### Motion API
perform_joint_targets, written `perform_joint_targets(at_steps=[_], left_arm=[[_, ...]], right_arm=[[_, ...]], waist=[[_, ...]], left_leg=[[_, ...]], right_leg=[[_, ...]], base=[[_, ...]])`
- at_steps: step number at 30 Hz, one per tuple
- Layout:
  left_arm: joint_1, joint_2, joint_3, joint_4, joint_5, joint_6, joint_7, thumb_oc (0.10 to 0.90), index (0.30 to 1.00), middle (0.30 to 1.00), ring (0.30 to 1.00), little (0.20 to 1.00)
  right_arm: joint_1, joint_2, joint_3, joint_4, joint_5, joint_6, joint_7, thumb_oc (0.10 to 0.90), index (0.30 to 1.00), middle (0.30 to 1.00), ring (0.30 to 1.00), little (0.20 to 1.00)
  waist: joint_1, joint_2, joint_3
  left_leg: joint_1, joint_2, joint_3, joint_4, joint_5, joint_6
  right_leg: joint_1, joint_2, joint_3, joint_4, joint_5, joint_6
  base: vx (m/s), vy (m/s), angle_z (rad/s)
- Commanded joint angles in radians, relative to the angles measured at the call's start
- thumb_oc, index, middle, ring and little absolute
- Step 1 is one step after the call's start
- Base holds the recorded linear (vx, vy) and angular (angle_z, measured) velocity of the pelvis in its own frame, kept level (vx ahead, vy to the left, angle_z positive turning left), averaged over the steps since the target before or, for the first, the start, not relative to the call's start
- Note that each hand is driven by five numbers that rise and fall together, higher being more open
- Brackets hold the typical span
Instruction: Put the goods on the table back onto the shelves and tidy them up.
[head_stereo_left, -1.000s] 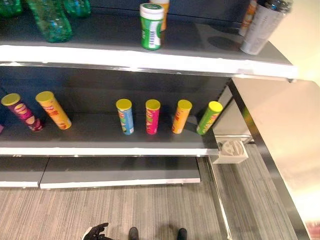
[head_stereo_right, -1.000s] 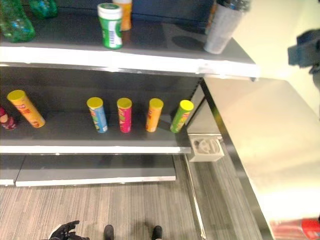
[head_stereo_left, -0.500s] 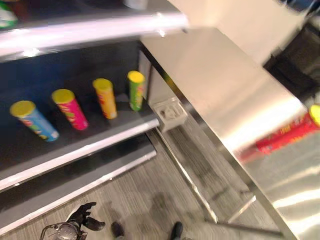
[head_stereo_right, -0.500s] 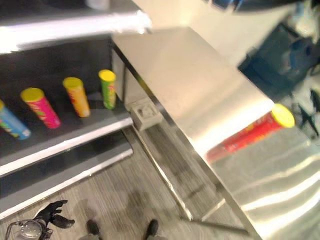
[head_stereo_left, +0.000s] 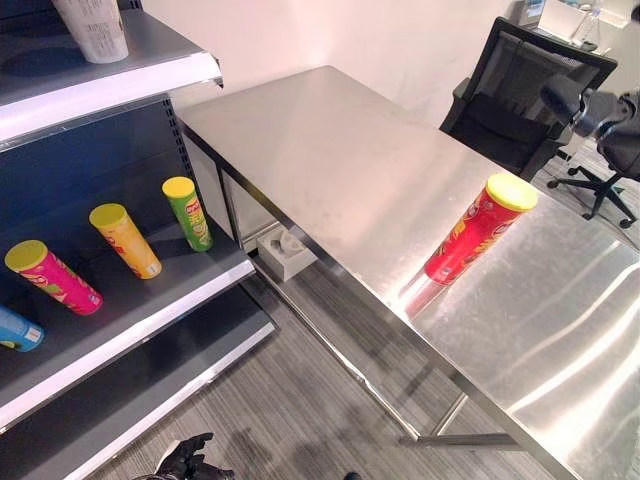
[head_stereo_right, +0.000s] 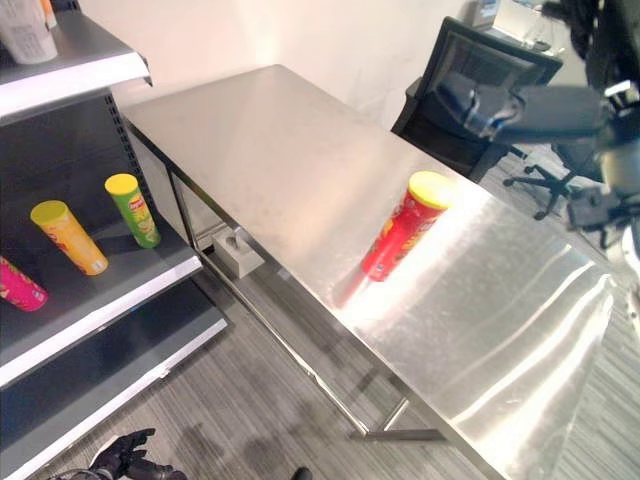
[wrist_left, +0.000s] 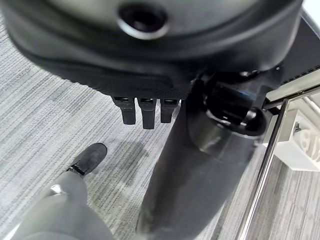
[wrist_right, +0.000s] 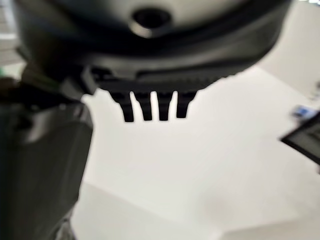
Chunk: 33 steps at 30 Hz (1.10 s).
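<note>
Here, red can (head_stereo_left: 472, 233) upright mid-table (head_stereo_left: 330, 150), edges apart.

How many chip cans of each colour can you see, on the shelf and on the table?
Red chip can: 1
Green chip can: 1
Orange chip can: 1
Pink chip can: 1
Blue chip can: 1
Total: 5

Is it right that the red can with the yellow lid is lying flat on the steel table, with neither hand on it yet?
Not quite: the red can stands upright on the steel table, yellow lid on top, as the left eye view shows. The rest holds: the left hand hangs low over the floor, fingers relaxed, and the right hand holds nothing.
</note>
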Motion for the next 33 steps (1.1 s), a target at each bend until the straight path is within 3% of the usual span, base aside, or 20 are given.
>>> perform_joint_targets(at_steps=[1,2,4,7,8,9,19,33], left_arm=[[-0.036,0.063,-0.015,-0.017,0.016,-0.019,-0.004,0.800,0.900,0.900,0.900,0.900],[-0.037,0.062,-0.019,-0.019,0.019,-0.017,-0.005,0.800,0.900,0.900,0.900,0.900],[-0.042,0.060,-0.021,-0.028,0.008,-0.021,-0.003,0.800,0.900,0.900,0.900,0.900],[-0.047,0.049,-0.019,-0.025,-0.035,-0.034,0.007,0.800,0.900,0.900,0.900,0.900],[-0.045,0.041,-0.023,-0.029,-0.049,-0.034,0.005,0.800,0.900,0.900,0.900,0.900],[-0.045,0.034,-0.032,-0.023,-0.052,-0.033,-0.001,0.800,0.900,0.900,0.900,0.900],[-0.020,0.020,-0.035,0.021,-0.018,-0.031,-0.009,0.800,0.900,0.900,0.900,0.900],[-0.013,0.015,-0.041,0.013,-0.003,-0.035,-0.019,0.800,0.900,0.900,0.900,0.900]], right_arm=[[-0.083,0.001,-0.100,-0.001,0.060,-0.049,0.013,0.800,0.900,0.900,0.900,0.900],[-0.060,0.010,-0.106,-0.010,0.058,-0.042,0.022,0.800,0.900,0.900,0.900,0.900],[-0.049,0.022,-0.075,-0.031,0.050,-0.028,0.045,0.800,0.900,0.900,0.900,0.900],[-0.137,0.023,0.035,-0.019,0.056,-0.019,0.068,0.800,0.900,0.900,0.900,0.900],[-0.154,0.027,0.056,-0.013,0.066,-0.015,0.072,0.800,0.900,0.900,0.900,0.900],[-0.157,0.038,0.073,0.002,0.074,-0.009,0.080,0.800,0.900,0.900,0.900,0.900],[-0.123,0.071,0.111,0.025,0.015,0.024,0.098,0.800,0.900,0.900,0.900,0.900],[-0.008,0.029,0.066,0.033,-0.027,0.053,0.132,0.800,0.900,0.900,0.900,0.900]], waist=[[0.028,-0.038,-0.017],[0.029,-0.035,-0.014],[0.054,-0.037,0.017],[0.102,-0.044,0.054],[0.107,-0.041,0.054],[0.104,-0.033,0.041],[0.086,-0.017,0.007],[0.070,-0.024,0.000]], left_leg=[[-0.033,0.046,-0.008,-0.032,0.021,-0.088],[-0.034,0.054,-0.012,-0.031,0.026,-0.091],[-0.067,0.050,-0.100,0.018,0.015,-0.094],[-0.150,-0.035,-0.366,0.051,-0.041,-0.064],[-0.155,-0.056,-0.421,0.039,-0.045,-0.062],[-0.124,-0.071,-0.434,0.001,-0.050,-0.059],[-0.033,-0.099,-0.353,-0.048,-0.066,-0.042],[-0.022,-0.128,-0.324,-0.048,-0.097,-0.021]], right_leg=[[0.045,-0.039,0.070,0.007,-0.076,0.118],[0.047,-0.030,0.073,0.007,-0.083,0.112],[0.046,-0.021,0.094,0.007,-0.092,0.095],[0.028,-0.028,0.114,0.007,-0.069,0.090],[0.025,-0.030,0.127,0.007,-0.060,0.090],[0.023,-0.031,0.132,0.007,-0.054,0.092],[0.030,-0.064,0.156,0.007,-0.039,0.109],[0.018,-0.100,0.173,0.007,-0.016,0.133]], base=[[-0.02,-0.163,0.14],[-0.02,-0.155,0.14],[-0.06,-0.147,0.05],[-0.12,-0.040,-0.34],[0.06,0.058,-0.68],[0.08,0.097,-0.63],[0.07,0.097,-0.20],[0.03,0.051,-0.07]])
